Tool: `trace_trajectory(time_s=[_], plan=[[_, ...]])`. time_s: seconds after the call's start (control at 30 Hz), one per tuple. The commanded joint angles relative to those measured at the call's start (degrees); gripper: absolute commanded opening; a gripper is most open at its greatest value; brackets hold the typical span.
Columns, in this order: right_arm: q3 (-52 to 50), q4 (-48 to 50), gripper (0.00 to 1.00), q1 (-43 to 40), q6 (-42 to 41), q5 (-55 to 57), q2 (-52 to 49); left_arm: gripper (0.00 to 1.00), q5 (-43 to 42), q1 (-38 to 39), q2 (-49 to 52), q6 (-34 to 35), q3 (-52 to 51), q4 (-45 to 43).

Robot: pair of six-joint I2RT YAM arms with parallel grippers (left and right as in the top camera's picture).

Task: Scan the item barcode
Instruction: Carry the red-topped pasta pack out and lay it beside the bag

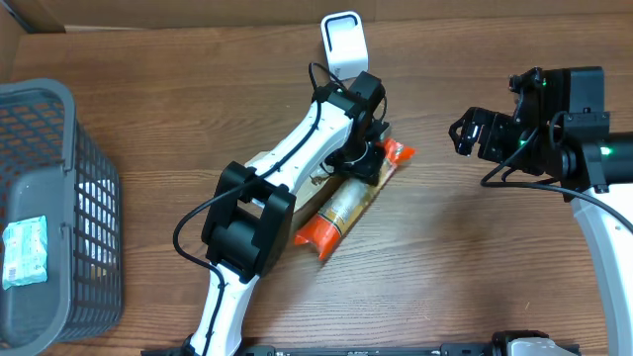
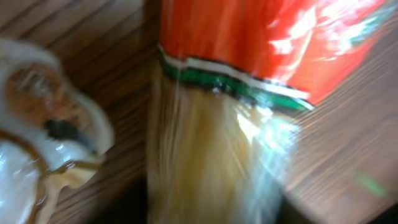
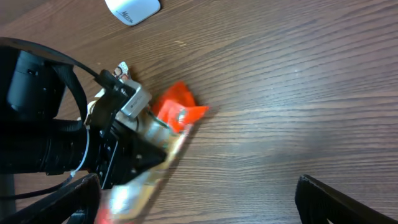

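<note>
The counter (image 1: pixel 475 257) is brown wood-grain board, its grain running across in the overhead view, and a plain brown panel (image 1: pixel 148 12) closes its far edge. At the left stands a grey slatted basket (image 1: pixel 61 104) with a pale packet (image 1: pixel 24 252) lying inside. A white scanner (image 1: pixel 343 42) sits near the far edge, in the middle. The noodle packet (image 1: pixel 341 213), clear in its middle with orange ends, lies slantwise on the counter at the centre, just short of the scanner. The left pincer (image 1: pixel 366 158) is down at the packet's upper end. Whether it grips the packet cannot be told, since the left wrist view shows only blurred wrapper. The right pincer (image 1: pixel 473 133) hangs over bare wood to the right, its jaws spread wide and empty.
</note>
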State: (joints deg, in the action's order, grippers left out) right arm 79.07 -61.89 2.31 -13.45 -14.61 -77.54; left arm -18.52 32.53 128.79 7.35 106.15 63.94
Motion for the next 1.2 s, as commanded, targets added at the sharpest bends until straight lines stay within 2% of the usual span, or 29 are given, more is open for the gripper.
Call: trace_trajectory(time_s=[0.0,0.1,0.13,0.37,0.43,0.53,0.67,0.87,0.9,0.97,1.1,1.17], plan=[[1.66,0.24,1.0,0.26,0.22,-0.04,0.15,0.68,-4.0,0.28,-2.36,2.34,2.05,-0.68],[1.66,0.24,1.0,0.26,0.22,-0.04,0.15,0.87,-3.91,-1.9,-3.06,2.27,8.31,2.62],[1.66,0.24,1.0,0.26,0.22,-0.04,0.15,0.9,-3.69,-2.67,-3.48,1.97,10.91,4.17],[1.66,0.24,1.0,0.26,0.22,-0.04,0.15,0.94,2.56,-10.05,-8.79,0.46,30.6,15.85],[1.66,0.24,1.0,0.26,0.22,-0.04,0.15,0.99,5.03,-13.11,-11.26,-0.15,35.5,19.78],[1.66,0.24,1.0,0.26,0.2,-0.04,0.15,0.99,8.15,-20.46,-17.25,-3.37,41.55,26.73],[1.66,0.24,1.0,0.26,0.22,-0.04,0.15,1.0,9.49,-30.18,-23.45,-7.82,41.9,32.7],[1.66,0.24,1.0,0.26,0.22,-0.04,0.15,1.0,7.13,-49.53,-31.04,0.22,40.35,32.85],[1.66,0.24,1.0,0.26,0.2,-0.04,0.15,1.0,5.38,-55.78,-32.39,0.87,40.33,32.85],[1.66,0.24,1.0,0.26,0.2,-0.04,0.15,1.0,5.55,-62.29,-33.31,0.74,39.82,32.87],[1.66,0.24,1.0,0.26,0.2,-0.04,0.15,1.0,12.33,-74.93,-34.88,-0.2,33.48,32.87],[1.66,0.24,1.0,0.26,0.2,-0.04,0.15,1.0,9.33,-82.53,-35.06,0.7,27.71,32.0]])
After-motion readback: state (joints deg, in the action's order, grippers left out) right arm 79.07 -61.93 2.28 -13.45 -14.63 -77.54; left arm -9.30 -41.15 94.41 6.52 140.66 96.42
